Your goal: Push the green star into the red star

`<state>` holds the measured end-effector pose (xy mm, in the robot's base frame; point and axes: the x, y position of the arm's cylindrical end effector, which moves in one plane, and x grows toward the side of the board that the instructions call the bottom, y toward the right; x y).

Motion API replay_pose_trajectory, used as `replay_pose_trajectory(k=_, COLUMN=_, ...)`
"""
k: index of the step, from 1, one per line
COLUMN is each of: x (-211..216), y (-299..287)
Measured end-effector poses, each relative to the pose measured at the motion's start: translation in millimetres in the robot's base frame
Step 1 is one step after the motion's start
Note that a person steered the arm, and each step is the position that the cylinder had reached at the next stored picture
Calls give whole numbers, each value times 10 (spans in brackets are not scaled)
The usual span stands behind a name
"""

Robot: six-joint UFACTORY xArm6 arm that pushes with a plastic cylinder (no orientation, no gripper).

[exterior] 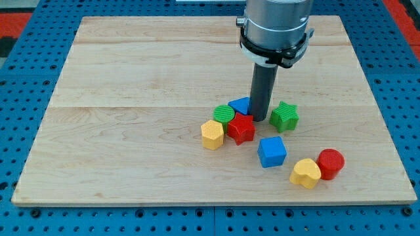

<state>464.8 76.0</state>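
The green star [285, 116] lies right of the board's middle. The red star [241, 128] lies to its left, a short gap apart. My tip [260, 118] rests on the board between the two stars, close to the red star's upper right and just left of the green star. A blue block [241, 105], partly hidden by the rod, sits behind the red star, and a green round block [224, 114] sits at the red star's upper left.
A yellow block [212, 134] sits close to the red star's left side. A blue cube [272, 151] lies below the stars. A yellow heart-like block [305, 173] and a red cylinder [330, 163] sit together at lower right. The wooden board [131, 98] rests on blue pegboard.
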Motion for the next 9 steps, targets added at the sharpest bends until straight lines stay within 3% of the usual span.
replay_pose_trajectory(k=2, x=-465, y=131)
replay_pose_trajectory(k=3, x=-639, y=750)
replay_pose_trajectory(k=5, x=-161, y=931)
replay_pose_trajectory(k=9, x=-550, y=1183)
